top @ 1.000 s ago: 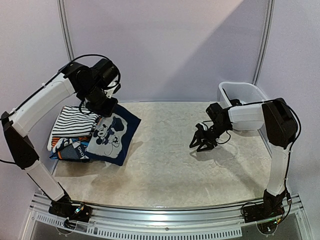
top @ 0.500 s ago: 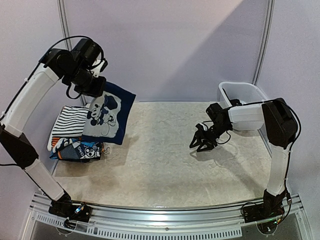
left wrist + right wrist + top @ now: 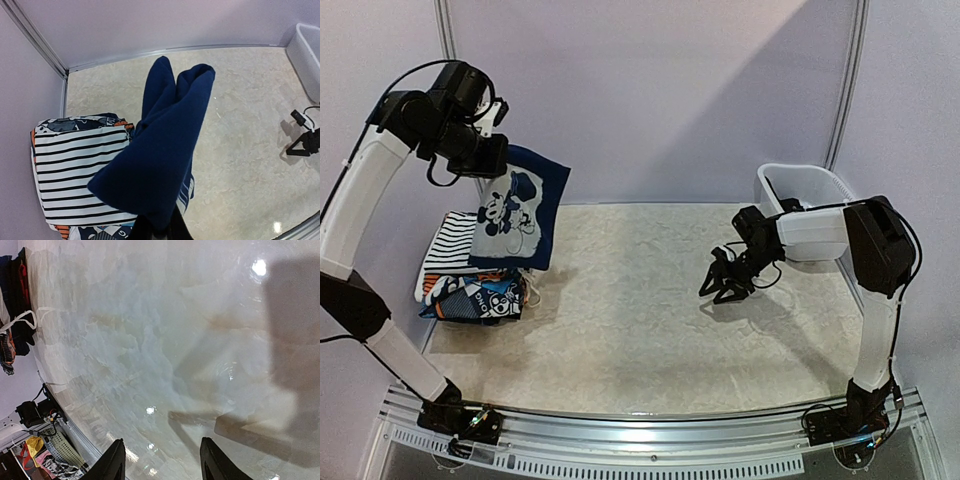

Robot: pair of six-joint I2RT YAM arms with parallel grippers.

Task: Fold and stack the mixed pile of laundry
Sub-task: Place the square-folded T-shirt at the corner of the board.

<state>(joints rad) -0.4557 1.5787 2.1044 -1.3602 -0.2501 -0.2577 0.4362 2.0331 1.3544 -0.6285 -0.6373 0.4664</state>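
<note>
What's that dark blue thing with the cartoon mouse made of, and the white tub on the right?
The navy cartoon-print garment looks like soft knit cloth, perhaps cotton jersey: matte, hanging limp in loose folds. The white tub looks like plastic: smooth, evenly white, with thin stiff walls and a rolled rim.

The left arm (image 3: pixel 365 190) is seen along the left edge of the overhead view, its base at the lower left and its white upper link slanted up toward the upper left corner. There the wrist is bent over to the right and downward. The left gripper (image 3: pixel 496 166) is clamped tight on the top edge of the navy cartoon-print garment (image 3: pixel 517 215). In the left wrist view its dark fingers (image 3: pixel 177 229) are seen pinched together at the bottom edge. The right arm (image 3: pixel 875 300) is stood up at the lower right and folded at the elbow, with the forearm stretched leftward. The right gripper (image 3: pixel 725 285) is pointed downward at centre right, its jaws parted with nothing between them.
</note>
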